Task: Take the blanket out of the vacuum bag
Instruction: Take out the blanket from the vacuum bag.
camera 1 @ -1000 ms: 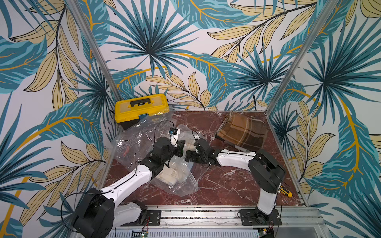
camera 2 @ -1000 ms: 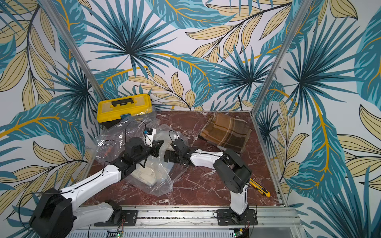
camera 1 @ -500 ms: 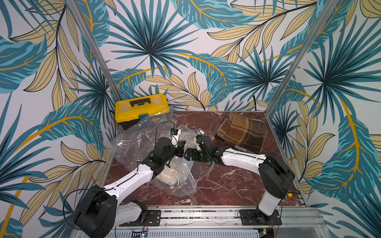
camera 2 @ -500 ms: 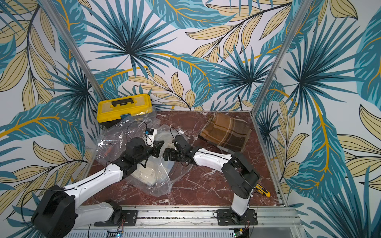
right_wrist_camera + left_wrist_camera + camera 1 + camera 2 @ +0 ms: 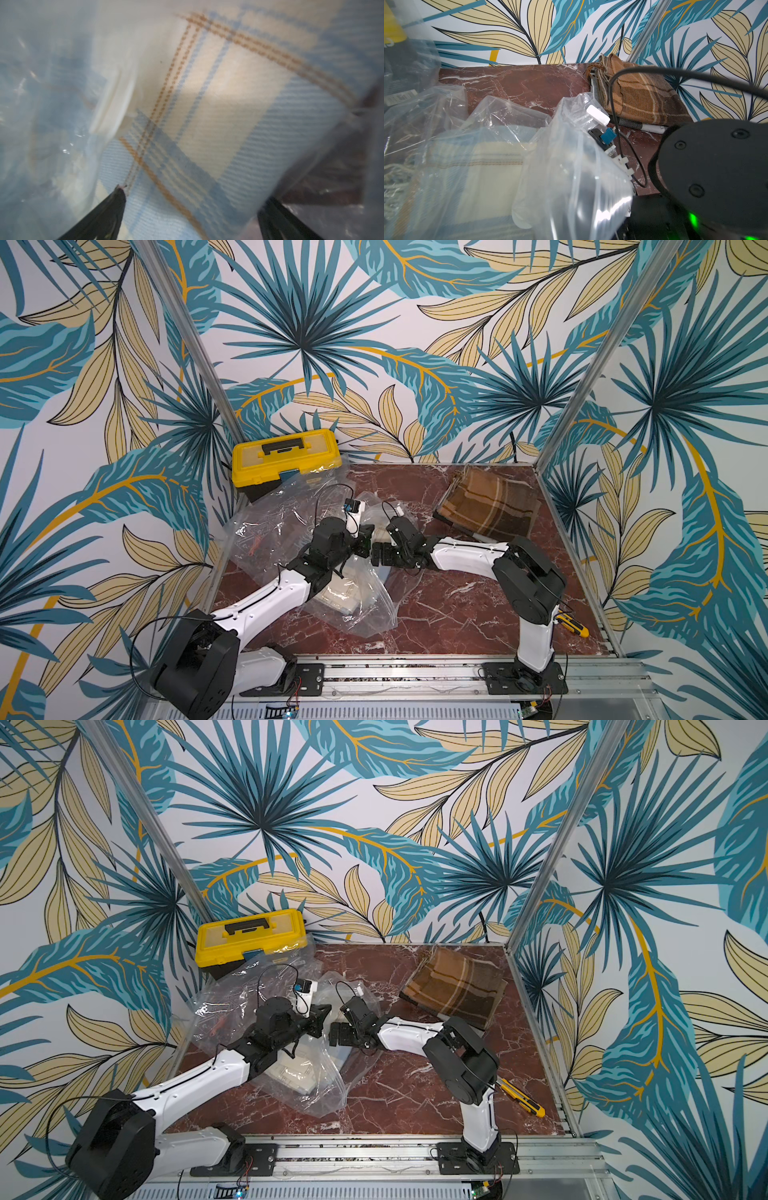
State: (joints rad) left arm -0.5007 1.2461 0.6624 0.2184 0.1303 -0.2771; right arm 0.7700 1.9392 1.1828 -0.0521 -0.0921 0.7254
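Right gripper: jaws spread wide inside the vacuum bag, over the cream-and-blue plaid blanket within. Left gripper: clenched on bag film. Barcode label: unreadable. Right gripper low, left raised, facing each other mid-table. Bag left of centre. Red marble table; leaf-patterned walls.

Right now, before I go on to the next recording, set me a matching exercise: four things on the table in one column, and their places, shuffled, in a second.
Things:
1. toolbox
2. brown blanket
3. knife
4. pale blanket

Places:
A. inside the clear bag
B. front right of the table
C. back left corner
D. back right, outside any bag

Pairs: 1-C, 2-D, 3-B, 4-A
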